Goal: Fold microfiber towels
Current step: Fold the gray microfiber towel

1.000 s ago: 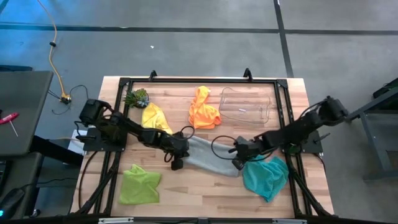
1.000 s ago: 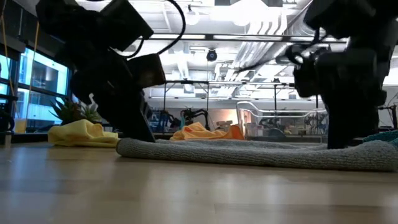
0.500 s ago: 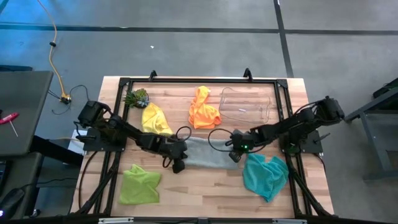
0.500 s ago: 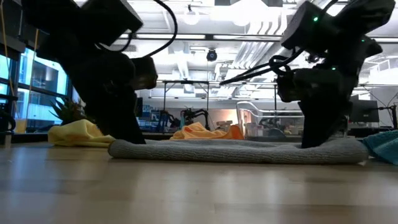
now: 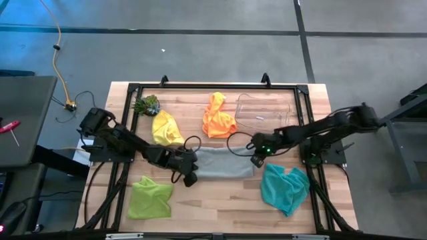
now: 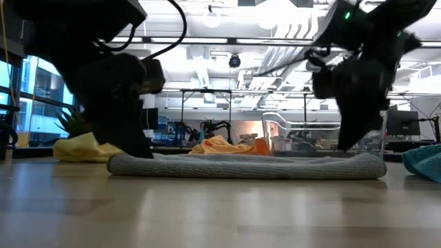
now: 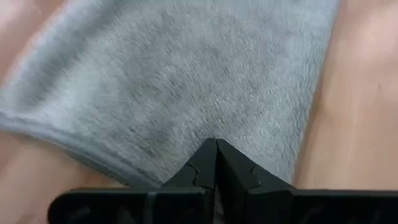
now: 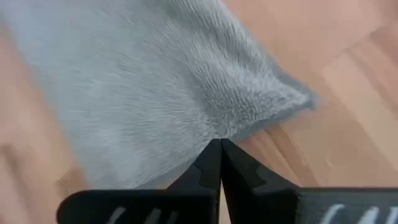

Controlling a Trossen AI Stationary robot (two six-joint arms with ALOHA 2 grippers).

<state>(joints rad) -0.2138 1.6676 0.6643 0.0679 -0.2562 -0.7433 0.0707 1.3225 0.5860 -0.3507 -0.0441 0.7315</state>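
A grey towel (image 5: 223,163) lies spread along the table's middle, flat on the wood, and shows as a low strip in the low view (image 6: 248,165). My left gripper (image 5: 189,175) is shut at the towel's left end. My right gripper (image 5: 255,159) is shut at its right end. A yellow towel (image 5: 165,128) and an orange towel (image 5: 219,117) lie bunched farther back. A lime green towel (image 5: 149,198) lies near left and a teal towel (image 5: 285,188) near right. My left gripper pinches the grey towel's left end (image 7: 180,155) between its two shut fingers, slanting down from the table's left. The towel lies flat on the table beyond the fingers. My right gripper pinches the towel's right end close to a corner (image 8: 249,118), slanting down from the right. That end rests on the wood.
A clear plastic bin (image 5: 261,112) stands at the back right beside the orange towel. A small green spiky plant (image 5: 147,105) sits at the back left. A black frame (image 5: 213,87) runs round the table's working area. Bare wood shows along the near edge (image 5: 213,207).
My right gripper has gone toward the table's far edge, dragging the grey towel's right end with it. My left gripper has shifted a little toward the left edge and rolled. The towel, slanted before, now lies straight across the table, drawn out flat.
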